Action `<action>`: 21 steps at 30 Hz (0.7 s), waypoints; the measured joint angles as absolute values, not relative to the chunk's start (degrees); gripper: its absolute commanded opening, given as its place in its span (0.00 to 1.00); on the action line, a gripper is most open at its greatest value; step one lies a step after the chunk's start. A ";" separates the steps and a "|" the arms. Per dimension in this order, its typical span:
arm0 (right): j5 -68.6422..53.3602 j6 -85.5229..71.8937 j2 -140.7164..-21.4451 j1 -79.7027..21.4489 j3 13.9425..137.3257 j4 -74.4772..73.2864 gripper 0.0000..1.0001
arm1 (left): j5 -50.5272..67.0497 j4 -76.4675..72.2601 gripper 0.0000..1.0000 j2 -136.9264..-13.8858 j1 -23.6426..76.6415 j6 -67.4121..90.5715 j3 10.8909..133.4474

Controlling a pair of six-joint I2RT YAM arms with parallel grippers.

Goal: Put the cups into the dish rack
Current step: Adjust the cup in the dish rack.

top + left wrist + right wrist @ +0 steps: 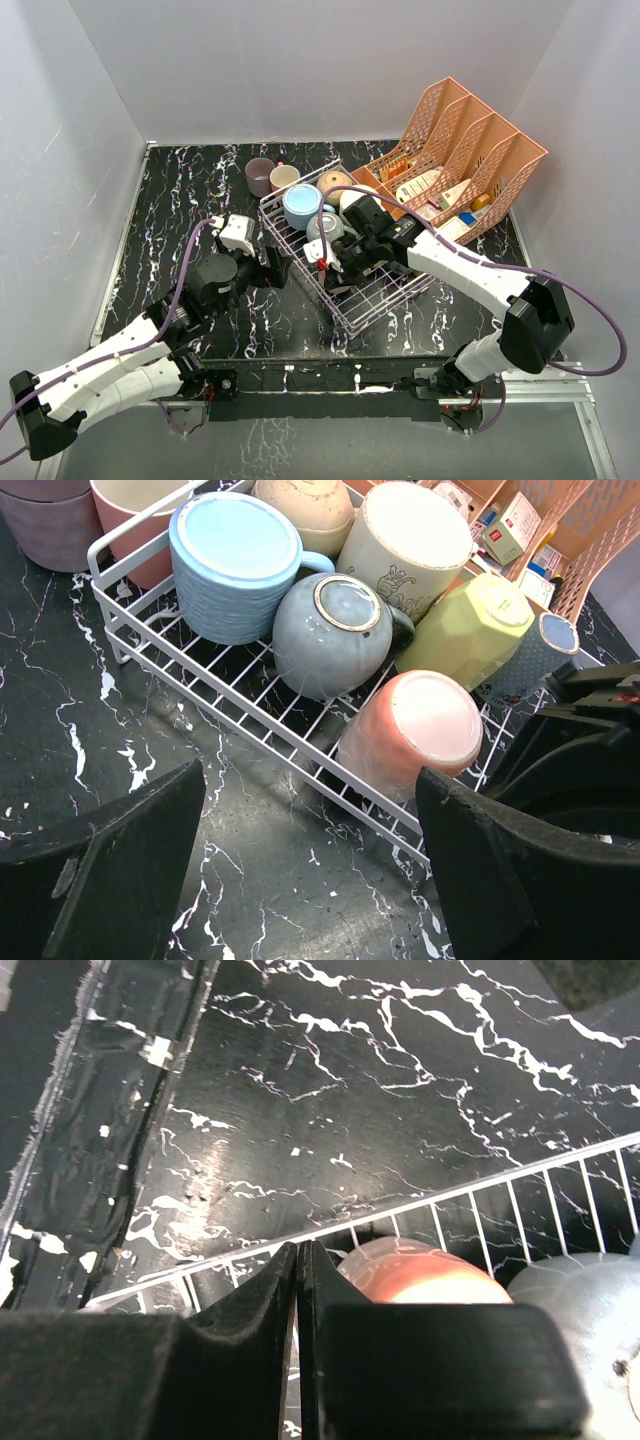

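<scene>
- The dish rack (378,296) lies diagonally in the middle of the worktop (180,200). Most cups are already in it, bottoms up or on their side. Among them are the light blue cup (235,560), the grey-blue cup (335,630) and the pink cup (415,730), which is against the near rim.
- Two cups stand outside, mouths up, just beside the upper left corner of the rack. They are the mauve cup (260,177) and a second pink cup (284,177). I judge that these are what is left to load.
- The right fingers (297,1290) are pressed together with nothing between them. They are low over the rack, just above the pink cup.
- The left fingers (272,268) are wide open and empty, beside the left side of the rack.
- The left arm is the nearer one to the two cups, so I think it should fetch them.
- The two cups stand close together, so it is better to take the mauve cup first, from its free left side. One finger should go inside the mouth and one outside the wall, away from the handle.
- The bare part of the rack is at the lower right in the top view. The right arm should probably rise away from there first, so that the arms do not meet.
- The cup should be lifted clear above the rim and put down gently, without pushing the pink cup.
</scene>
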State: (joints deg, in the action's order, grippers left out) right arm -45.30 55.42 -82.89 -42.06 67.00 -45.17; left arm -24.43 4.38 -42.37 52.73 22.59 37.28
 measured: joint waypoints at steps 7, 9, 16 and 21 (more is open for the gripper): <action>-38.61 52.45 -83.24 -42.26 66.96 -42.30 0.08 | -24.45 4.40 0.84 -42.37 52.73 22.76 37.32; -36.88 51.29 -83.68 -42.26 66.96 -41.34 0.08 | -24.47 4.43 0.84 -42.35 52.73 22.79 37.32; -31.73 47.66 -84.25 -42.33 66.96 -39.75 0.08 | -24.67 4.82 0.84 -41.43 52.73 22.96 37.30; -28.53 46.09 -84.27 -42.33 66.96 -39.27 0.08 | -24.67 4.84 0.84 -41.04 52.73 23.00 37.30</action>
State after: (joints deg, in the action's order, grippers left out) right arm -28.53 46.09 -84.27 -42.33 66.96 -39.27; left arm -24.67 4.84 -41.04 52.73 23.00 37.30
